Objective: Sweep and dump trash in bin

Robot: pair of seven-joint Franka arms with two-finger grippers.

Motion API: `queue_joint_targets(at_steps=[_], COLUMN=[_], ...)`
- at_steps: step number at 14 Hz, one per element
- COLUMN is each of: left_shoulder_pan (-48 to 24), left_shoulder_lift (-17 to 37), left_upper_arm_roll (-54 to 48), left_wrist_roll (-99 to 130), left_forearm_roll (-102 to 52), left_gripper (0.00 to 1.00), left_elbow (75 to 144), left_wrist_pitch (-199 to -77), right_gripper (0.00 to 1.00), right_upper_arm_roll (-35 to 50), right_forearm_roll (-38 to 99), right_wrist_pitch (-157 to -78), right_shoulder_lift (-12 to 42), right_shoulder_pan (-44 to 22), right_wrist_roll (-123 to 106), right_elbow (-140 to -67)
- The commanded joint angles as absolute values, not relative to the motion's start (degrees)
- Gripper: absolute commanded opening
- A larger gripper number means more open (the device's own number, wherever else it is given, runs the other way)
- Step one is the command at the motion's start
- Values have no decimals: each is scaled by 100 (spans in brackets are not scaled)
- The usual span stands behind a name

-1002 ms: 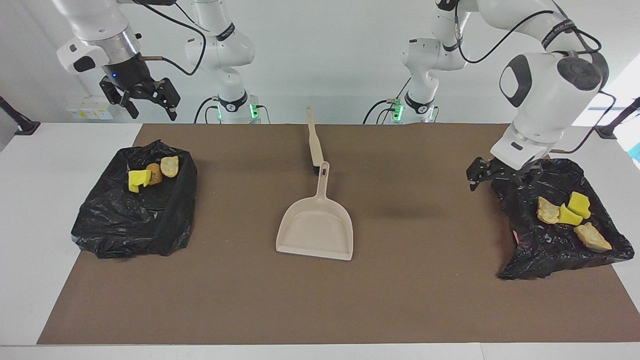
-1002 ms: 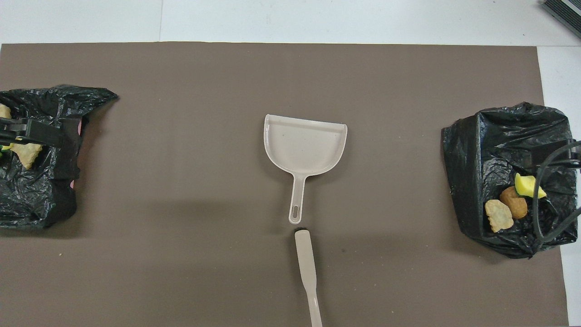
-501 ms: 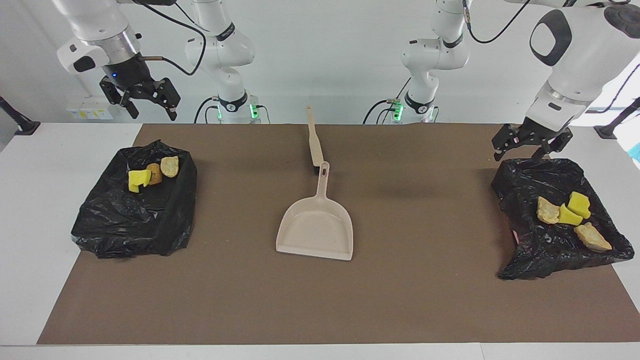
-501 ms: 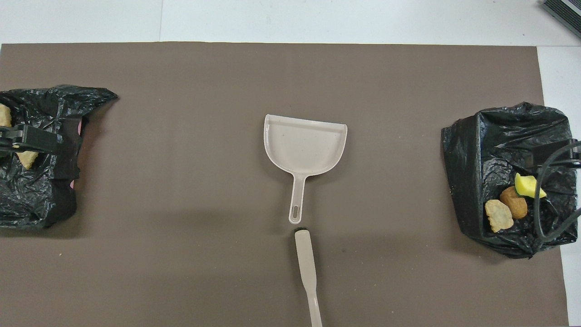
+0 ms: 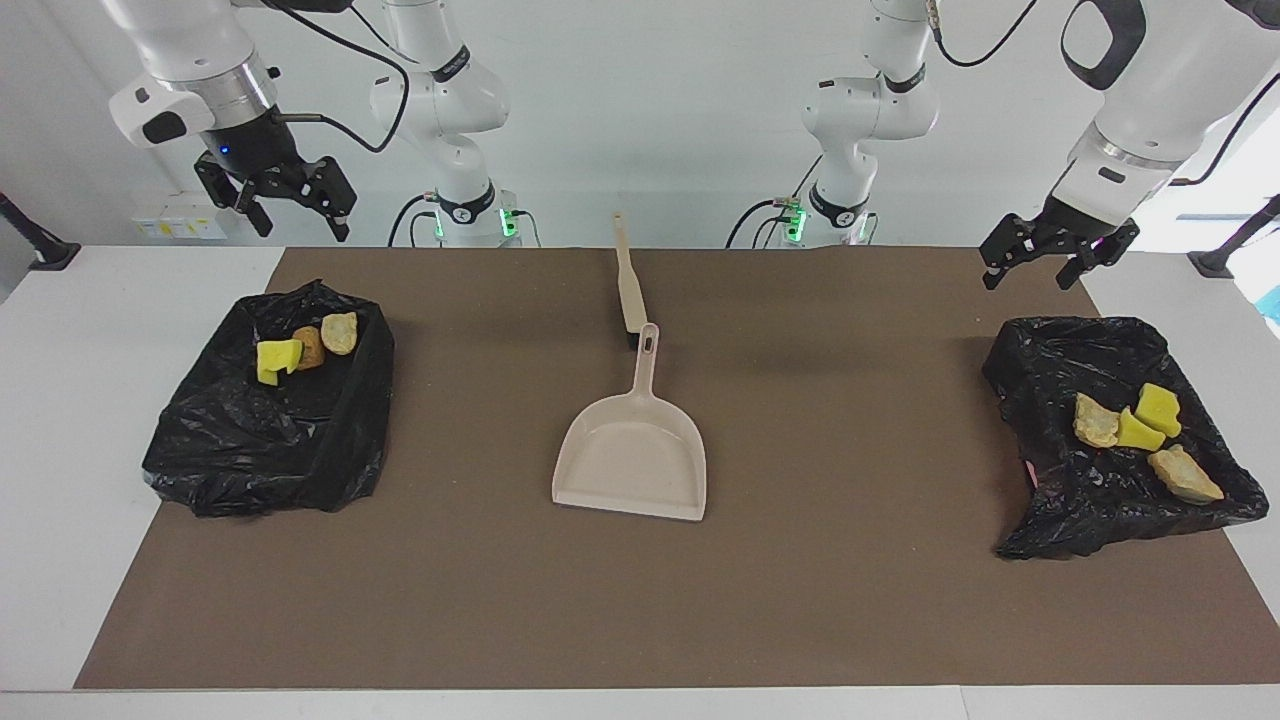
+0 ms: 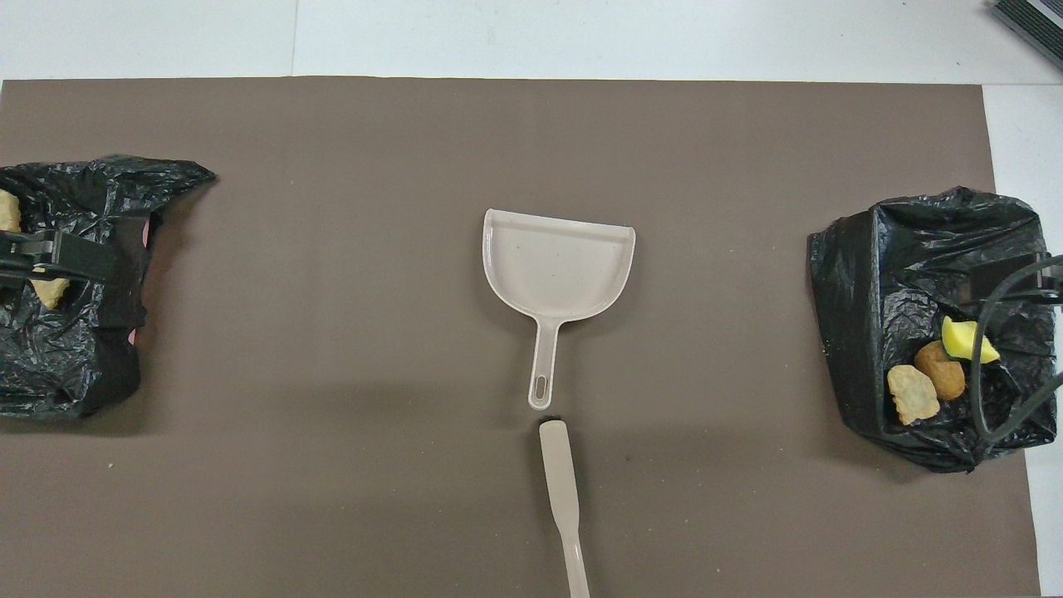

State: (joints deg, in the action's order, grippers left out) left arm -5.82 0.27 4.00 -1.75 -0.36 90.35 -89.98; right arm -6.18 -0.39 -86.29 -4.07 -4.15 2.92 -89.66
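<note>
Nothing loose on the brown mat: trash [image 5: 1143, 432] already lying in the black-lined bin [image 5: 1040, 360] at the left arm's end of the worktop, more trash [image 5: 300, 350] in the second bin [image 5: 250, 450] at the right arm's end. Beige dustpan [image 5: 632, 455] empty at mid-worktop, mouth toward the edge farthest from the robots, brush [image 5: 630, 285] in line with its handle toward the robots' edge.

Left claw [image 5: 1045, 262] spread wide and empty, raised over the robot-side rim of its bin. Right claw [image 5: 275, 205] likewise wide and empty, high over the other bin.

Judged as good as finished, with only parking the arms left. Best done by lifting straight up before swinging inward, keeping fingertips and the trailing cable clear of the loose bag plastic, so as not to drag a liner and tip lumps back out.

From the facing view: height of both claws above the bags and the spread of their fingers. From the overhead view: only dark slivers of claw and a cable loop across the bins, one bin cut off at the frame edge, yet a clear small gap between dustpan handle and brush head, which seem to overlap when seen from across.
</note>
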Motion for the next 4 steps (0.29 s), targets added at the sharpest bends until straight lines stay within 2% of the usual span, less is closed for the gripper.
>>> queue_joint_targets(at_steps=[1,4], left_shoulder_pan=[-668,-721], left_shoulder_lift=[-79,-79], left_upper_arm_roll=[439,413], left_wrist_roll=[-114,-114], left_forearm_roll=[79,79], left_gripper=[100,100], left_elbow=[9150,9132], left_wrist_pitch=[-8991,-9026], right_gripper=[100,100], right_upper_arm_roll=[-598,-598], right_forearm_roll=[-140,-141], right_wrist_pitch=[-8771,-8763], right_shoulder_lift=[-457,-457], right_shoulder_pan=[-448,-448], right_wrist_roll=[255,255], right_elbow=[-9018,-9018])
